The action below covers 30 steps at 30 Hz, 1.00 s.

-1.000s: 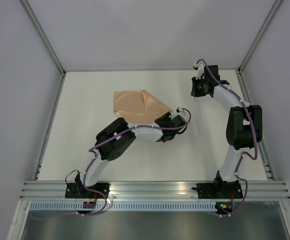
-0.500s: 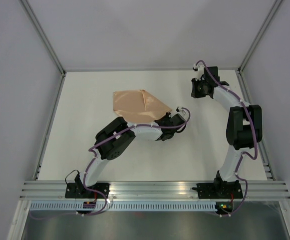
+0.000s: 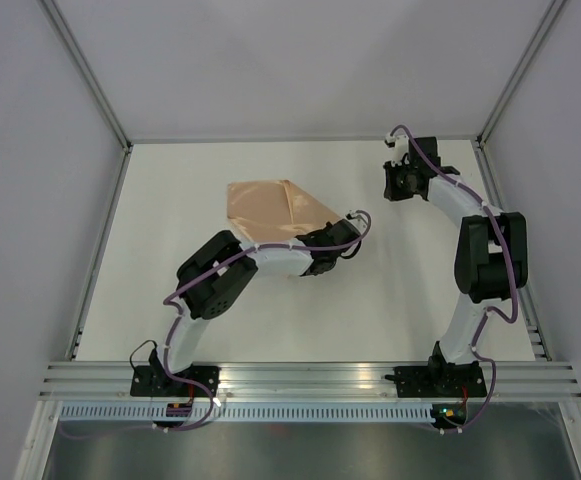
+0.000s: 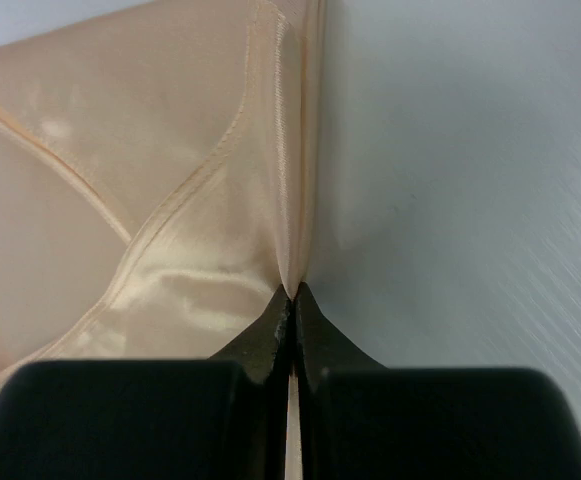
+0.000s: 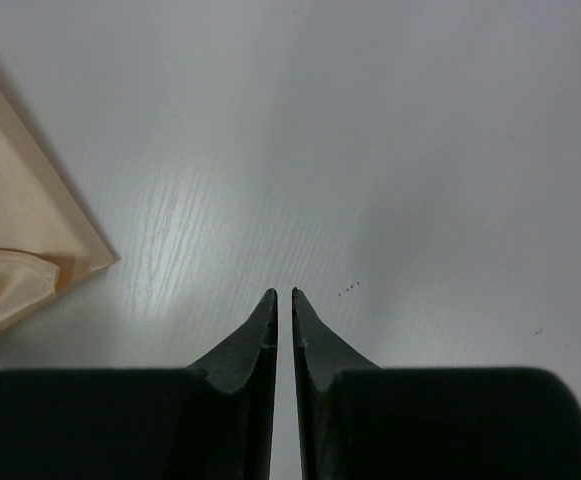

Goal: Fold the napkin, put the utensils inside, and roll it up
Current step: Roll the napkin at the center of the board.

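The light orange-tan napkin [image 3: 275, 210] lies partly folded on the white table, left of the middle. My left gripper [image 3: 337, 229] is at the napkin's right corner, shut on a pinched-up fold of its edge. In the left wrist view the cloth [image 4: 170, 190] rises straight out of the closed tips of the left gripper [image 4: 291, 292]. My right gripper [image 3: 390, 184] is shut and empty at the back right, low over bare table [image 5: 283, 295]. A napkin corner [image 5: 10, 250] shows at that view's left. No utensils are in view.
The white table [image 3: 420, 290] is bounded by aluminium rails on the left and right, and by grey walls. The left arm's elbow [image 3: 210, 285] lies low over the table in front of the napkin.
My left gripper has closed on the napkin's corner, and its elbow has swung left. The right arm has barely moved.
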Tool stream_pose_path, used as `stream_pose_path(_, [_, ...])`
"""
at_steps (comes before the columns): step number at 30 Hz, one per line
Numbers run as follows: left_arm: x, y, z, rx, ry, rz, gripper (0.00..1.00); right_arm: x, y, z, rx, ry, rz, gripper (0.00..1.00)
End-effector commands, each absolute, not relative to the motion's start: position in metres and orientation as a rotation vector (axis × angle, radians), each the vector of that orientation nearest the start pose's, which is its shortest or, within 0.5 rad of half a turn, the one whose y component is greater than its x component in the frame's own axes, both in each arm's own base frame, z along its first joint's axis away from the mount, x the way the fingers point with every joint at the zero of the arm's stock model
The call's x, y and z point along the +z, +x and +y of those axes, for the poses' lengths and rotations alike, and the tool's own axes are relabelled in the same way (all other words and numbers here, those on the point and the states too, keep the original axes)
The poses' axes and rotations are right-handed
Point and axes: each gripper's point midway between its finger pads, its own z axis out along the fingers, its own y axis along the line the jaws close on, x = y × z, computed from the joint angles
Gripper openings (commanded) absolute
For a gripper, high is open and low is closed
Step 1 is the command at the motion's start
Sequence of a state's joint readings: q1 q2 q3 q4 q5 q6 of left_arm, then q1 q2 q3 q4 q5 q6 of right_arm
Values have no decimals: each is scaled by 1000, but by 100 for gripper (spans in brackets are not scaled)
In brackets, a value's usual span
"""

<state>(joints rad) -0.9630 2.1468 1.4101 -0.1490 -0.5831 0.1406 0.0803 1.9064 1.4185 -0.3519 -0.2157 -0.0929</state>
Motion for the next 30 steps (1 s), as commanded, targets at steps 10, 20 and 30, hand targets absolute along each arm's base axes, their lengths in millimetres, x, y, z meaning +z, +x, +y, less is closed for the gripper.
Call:
stream_pose_path(10, [-17, 292, -333, -27, 1256, 2242, 2, 122, 455, 85, 329, -492, 2263, 15])
stream_pose_path(20, [6, 244, -325, -351, 1358, 2268, 2, 125, 427, 96, 412, -618, 2226, 15])
stream_pose_path(30, [13, 226, -297, -469, 1330, 2349, 2, 125, 392, 113, 505, -749, 2192, 17])
